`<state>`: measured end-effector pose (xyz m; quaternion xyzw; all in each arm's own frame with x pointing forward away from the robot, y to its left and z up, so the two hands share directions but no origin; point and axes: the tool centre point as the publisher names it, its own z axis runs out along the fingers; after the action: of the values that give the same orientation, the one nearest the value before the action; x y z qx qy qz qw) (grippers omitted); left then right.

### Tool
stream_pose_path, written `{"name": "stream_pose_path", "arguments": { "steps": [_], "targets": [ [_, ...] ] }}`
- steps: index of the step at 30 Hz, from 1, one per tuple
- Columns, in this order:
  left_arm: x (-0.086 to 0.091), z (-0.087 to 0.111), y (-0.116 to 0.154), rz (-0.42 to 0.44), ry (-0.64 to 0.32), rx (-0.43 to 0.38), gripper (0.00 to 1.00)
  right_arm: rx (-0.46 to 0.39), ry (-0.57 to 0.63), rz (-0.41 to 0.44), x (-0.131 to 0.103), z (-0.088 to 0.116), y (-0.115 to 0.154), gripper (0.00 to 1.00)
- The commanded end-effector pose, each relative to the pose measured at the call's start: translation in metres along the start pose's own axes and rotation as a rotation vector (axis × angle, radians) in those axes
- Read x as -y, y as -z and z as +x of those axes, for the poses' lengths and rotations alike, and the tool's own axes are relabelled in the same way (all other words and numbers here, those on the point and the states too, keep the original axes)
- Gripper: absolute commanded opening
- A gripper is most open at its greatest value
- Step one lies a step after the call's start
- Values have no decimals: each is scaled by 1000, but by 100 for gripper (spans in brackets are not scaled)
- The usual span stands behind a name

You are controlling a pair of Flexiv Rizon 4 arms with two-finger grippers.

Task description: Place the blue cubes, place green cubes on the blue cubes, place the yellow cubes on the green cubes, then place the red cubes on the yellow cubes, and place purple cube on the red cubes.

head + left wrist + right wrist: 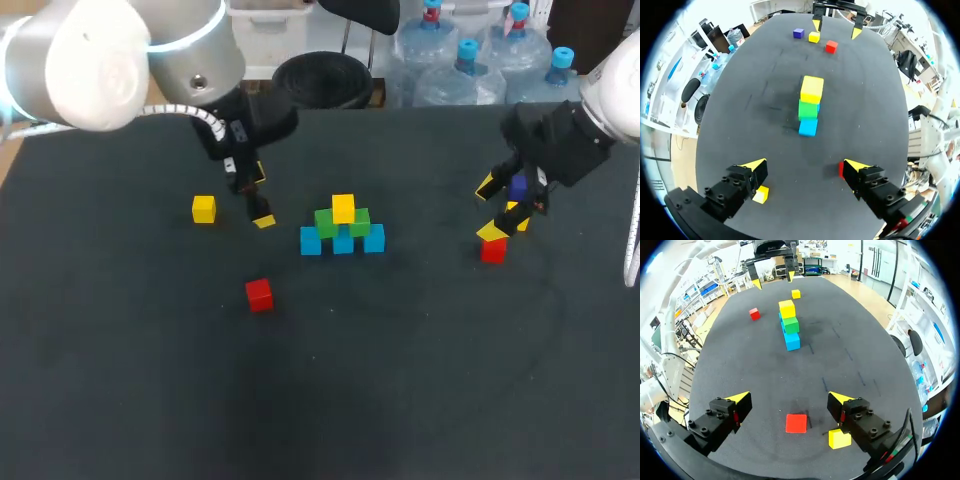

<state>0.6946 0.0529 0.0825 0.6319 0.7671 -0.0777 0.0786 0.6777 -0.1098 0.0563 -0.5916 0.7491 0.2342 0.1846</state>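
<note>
On the right side of the table (420,400), our right gripper (790,399) hangs above a red cube (796,423). Its fingers are wide apart and hold nothing. Seen from its wrist, this cube lies on the table just ahead of the gripper, almost in the middle between the two fingers. Its flat sides face the fingers, so we judge that a straight way down is enough and no turn of the wrist is needed. A yellow cube (840,438) lies just beside the red one, close to one finger. We think this finger could push it on the way down, so care is needed there. The purple cube (798,33) lies farther on the same side.

The stack (343,225) stands in the middle of the table: three blue cubes (343,243), two green cubes (325,222) on them, and a top yellow cube (343,208). It is to the left of the right gripper and well apart from it, so a cube taken there must travel left.

Our left gripper (805,165) also has its fingers spread and empty, near the stack on its left. A second yellow cube (204,208) lies left of it, and a second red cube (259,294) lies nearer to us. The left arm is nearer to the stack, but the right arm is nearer to the red cube below it.
</note>
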Motion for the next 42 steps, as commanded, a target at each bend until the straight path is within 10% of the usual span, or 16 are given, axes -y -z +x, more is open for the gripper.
{"name": "stream_pose_path", "arguments": {
  "steps": [1,18,42],
  "targets": [
    [-2,17,3,7,-43,7,100,2,1,-1,1,0,-1,100],
    [-50,71,-20,5,-189,47,100,2,1,-1,1,0,-1,100],
    [-102,95,-46,66,-223,27,100,2,1,-1,1,0,-1,100]
  ]
}}
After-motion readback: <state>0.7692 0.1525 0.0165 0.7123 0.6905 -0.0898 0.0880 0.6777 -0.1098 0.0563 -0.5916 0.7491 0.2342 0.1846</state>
